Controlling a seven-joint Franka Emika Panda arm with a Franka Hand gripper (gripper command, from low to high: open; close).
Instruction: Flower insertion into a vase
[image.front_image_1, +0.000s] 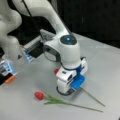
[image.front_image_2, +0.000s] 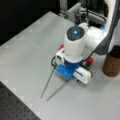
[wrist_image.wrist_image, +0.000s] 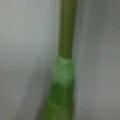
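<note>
On the grey table (image.front_image_2: 22, 50), the brown vase (image.front_image_2: 112, 63) stands upright at three o'clock in a front view, empty as far as it shows, and well apart from the flowers. The gripper (image.front_image_1: 65, 86) is pressed low over one flower's stem (wrist_image.wrist_image: 65, 32), probably to grasp it; whether it is apart or clamped on the stem I cannot tell. A second red flower (image.front_image_1: 39, 95) lies flat at seven o'clock. Only the wrist view shows the stem close up; only a front view shows the vase.
</note>
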